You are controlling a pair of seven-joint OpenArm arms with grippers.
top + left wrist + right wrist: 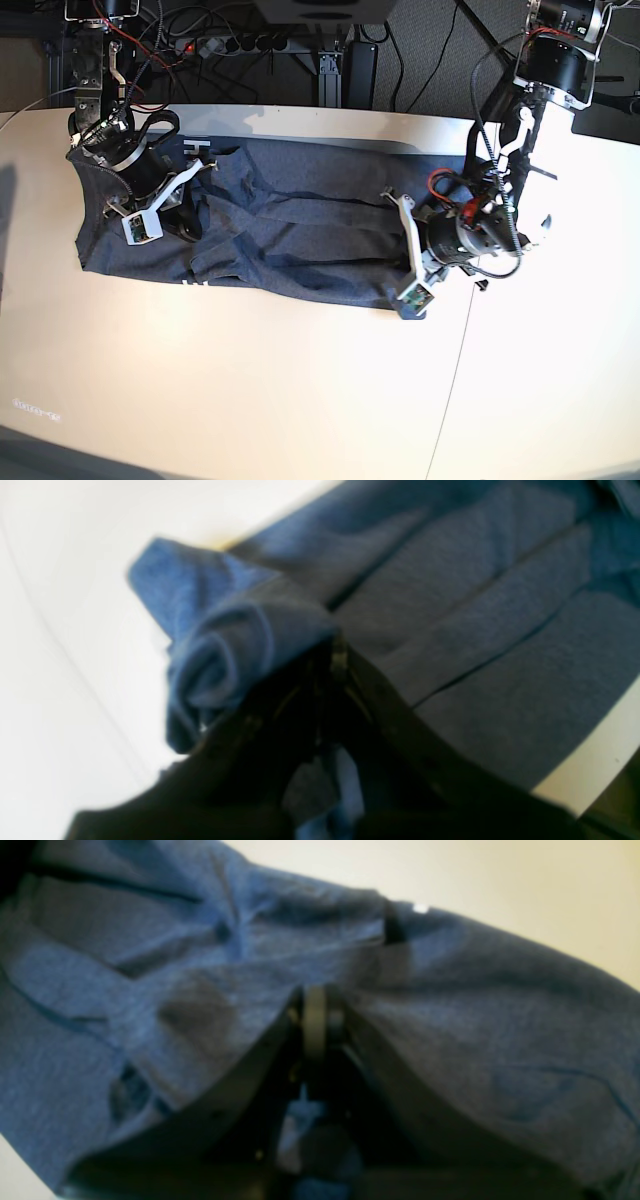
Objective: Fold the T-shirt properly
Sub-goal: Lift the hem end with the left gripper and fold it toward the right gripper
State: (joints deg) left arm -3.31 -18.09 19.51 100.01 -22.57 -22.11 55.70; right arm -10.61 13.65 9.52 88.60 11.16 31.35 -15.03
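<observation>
The blue-grey T-shirt (pixel 300 230) lies spread and wrinkled across the back half of the white table, with bits of white lettering showing at its left part. My left gripper (pixel 402 300) is at the shirt's front right corner. In the left wrist view its jaws (pixel 337 652) are closed on a rolled bunch of the T-shirt (pixel 450 630). My right gripper (pixel 188 222) is over the shirt's left part. In the right wrist view its jaws (pixel 315 1012) are closed and empty above the T-shirt (pixel 475 1005).
The white table (pixel 250 390) has a seam (pixel 450 380) running down its front right part. Cables and a power strip (pixel 240 45) lie behind the back edge. The arm bases stand at the back left (pixel 95 60) and back right (pixel 555 60).
</observation>
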